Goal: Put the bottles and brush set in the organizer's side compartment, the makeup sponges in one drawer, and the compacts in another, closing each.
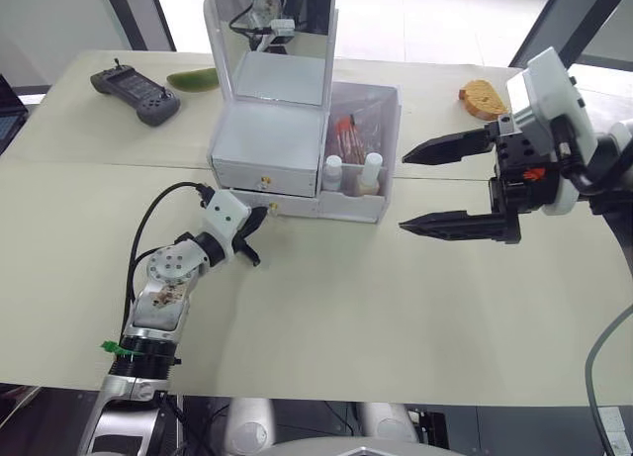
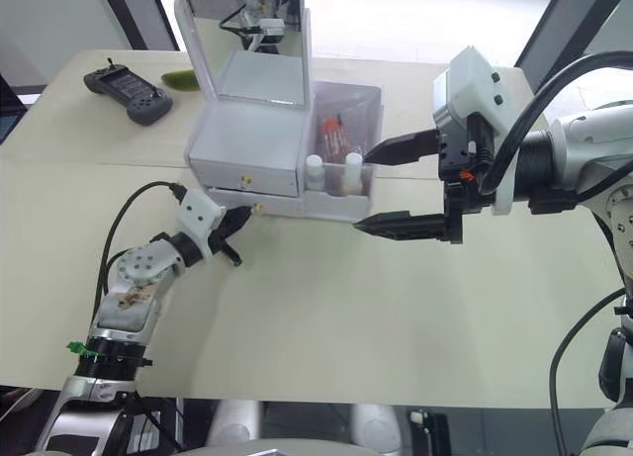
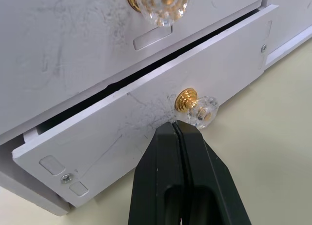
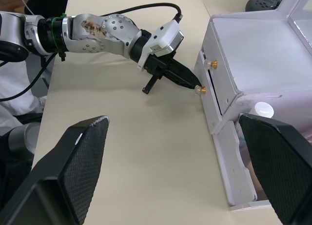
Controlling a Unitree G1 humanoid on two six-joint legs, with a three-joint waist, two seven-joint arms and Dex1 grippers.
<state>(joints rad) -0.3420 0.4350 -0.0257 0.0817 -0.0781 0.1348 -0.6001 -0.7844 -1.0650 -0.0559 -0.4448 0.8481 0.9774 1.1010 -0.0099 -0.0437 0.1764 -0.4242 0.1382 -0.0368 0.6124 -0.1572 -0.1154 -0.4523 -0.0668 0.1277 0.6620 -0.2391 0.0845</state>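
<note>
The white organizer (image 1: 267,149) stands mid-table with its mirror upright. Its translucent side compartment (image 1: 392,130) holds two white-capped bottles (image 1: 333,171) (image 1: 371,172) and the brush set (image 1: 348,135) behind them. The lower drawer (image 3: 146,137) stands ajar by a thin gap, while the upper one is flush. My left gripper (image 1: 259,217) is shut, its tips right at the lower drawer's gold knob (image 3: 197,108). To the right of the side compartment my right gripper (image 1: 403,192) hovers open and holds nothing. The makeup sponges and compacts are out of view.
A black handheld controller (image 1: 136,92) and a green object (image 1: 193,78) lie at the table's back left. An orange-yellow object (image 1: 483,98) sits at the back right. A dark laptop corner (image 1: 8,110) juts in at the left edge.
</note>
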